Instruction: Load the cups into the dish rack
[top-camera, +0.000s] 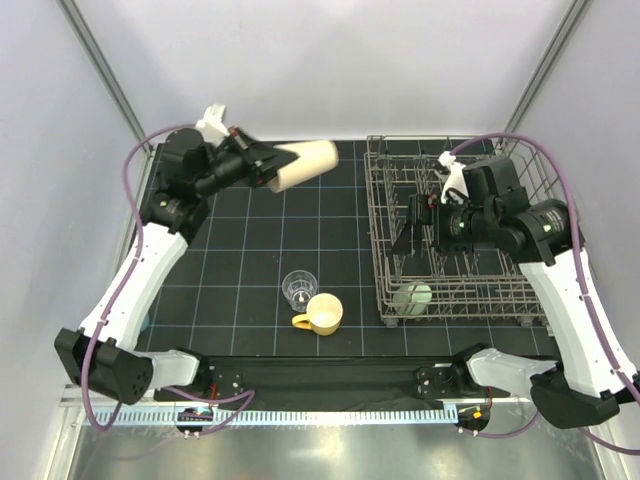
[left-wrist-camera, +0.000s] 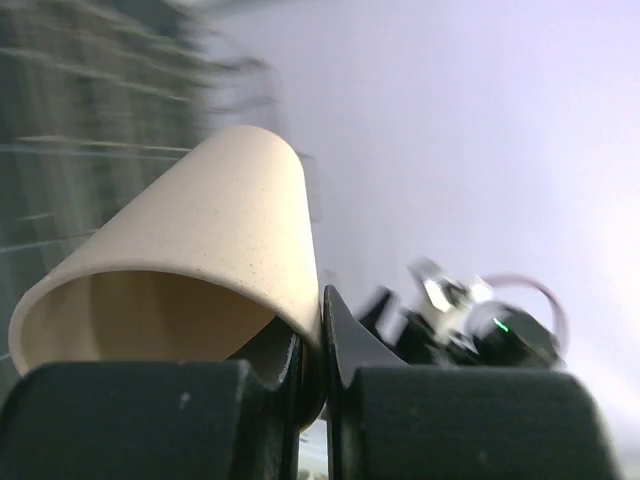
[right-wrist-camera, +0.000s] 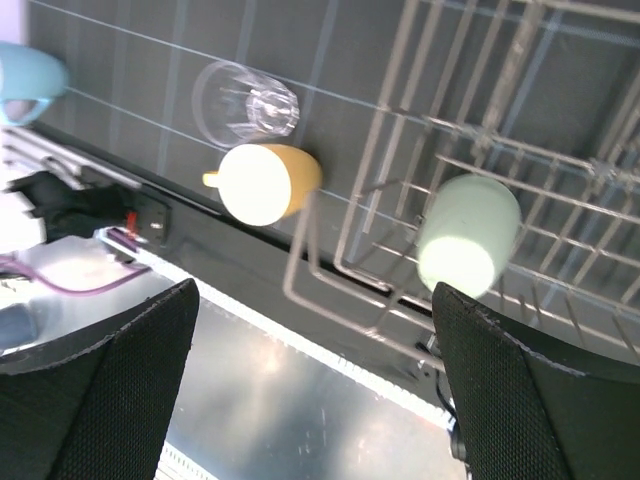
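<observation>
My left gripper (top-camera: 270, 166) is raised over the back left of the mat, shut on the rim of the tan tumbler (top-camera: 305, 163), which lies sideways and points toward the dish rack (top-camera: 378, 190). In the left wrist view the fingers (left-wrist-camera: 345, 340) pinch the wall of the tumbler (left-wrist-camera: 200, 240). My right gripper (top-camera: 403, 228) hangs open and empty over the rack. A pale green cup (top-camera: 413, 298) (right-wrist-camera: 467, 232) lies in the rack's near left corner. On the mat stand a clear glass (top-camera: 298, 287) (right-wrist-camera: 245, 100) and a yellow mug (top-camera: 322, 313) (right-wrist-camera: 262, 182). A light blue cup (right-wrist-camera: 25, 80) shows at the right wrist view's left edge.
The grey wire rack (right-wrist-camera: 400, 200) fills the right side of the black gridded mat (top-camera: 250, 230). White enclosure walls stand close behind and to both sides. The arm bases and a black strip (top-camera: 330, 378) line the near edge.
</observation>
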